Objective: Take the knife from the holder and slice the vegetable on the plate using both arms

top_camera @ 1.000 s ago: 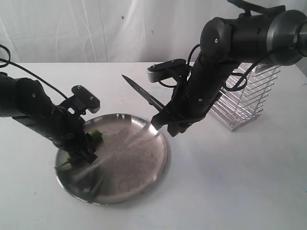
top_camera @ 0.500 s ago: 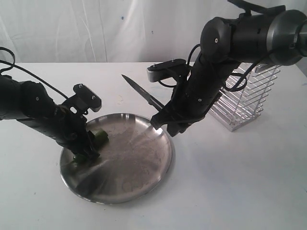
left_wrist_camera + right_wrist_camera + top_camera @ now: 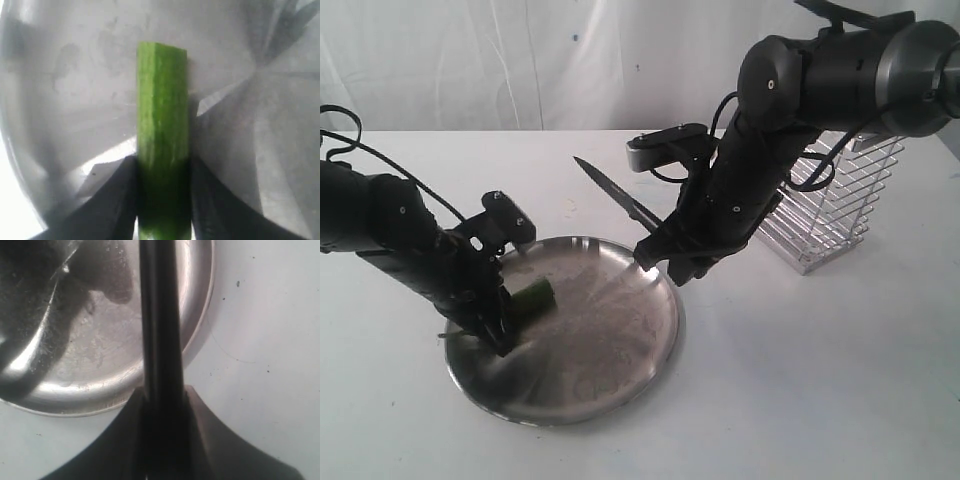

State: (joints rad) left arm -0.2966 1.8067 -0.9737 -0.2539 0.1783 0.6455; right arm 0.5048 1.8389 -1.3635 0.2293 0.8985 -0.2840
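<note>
The green vegetable [image 3: 536,296] lies on the left part of the steel plate [image 3: 620,392], its flat-cut end toward the plate's middle. My left gripper [image 3: 506,318] is shut on its other end. In the left wrist view both black fingers press the sides of the vegetable [image 3: 162,115] at the left gripper [image 3: 164,200]. My right gripper [image 3: 665,255] hangs over the plate's far right rim, shut on the handle of the dark knife [image 3: 612,193], whose point slants up and to the left. The right wrist view shows the knife [image 3: 160,315] clamped in the right gripper [image 3: 162,430] above the plate [image 3: 100,355].
The wire holder [image 3: 832,205] stands on the white table at the right, behind the right arm. A white curtain closes the back. The left arm's cable loops over the table at the far left.
The left gripper has closed on the vegetable and swung it so that its cut end points toward the plate's middle. The plate has slid slightly right. The right arm and knife have not moved.
</note>
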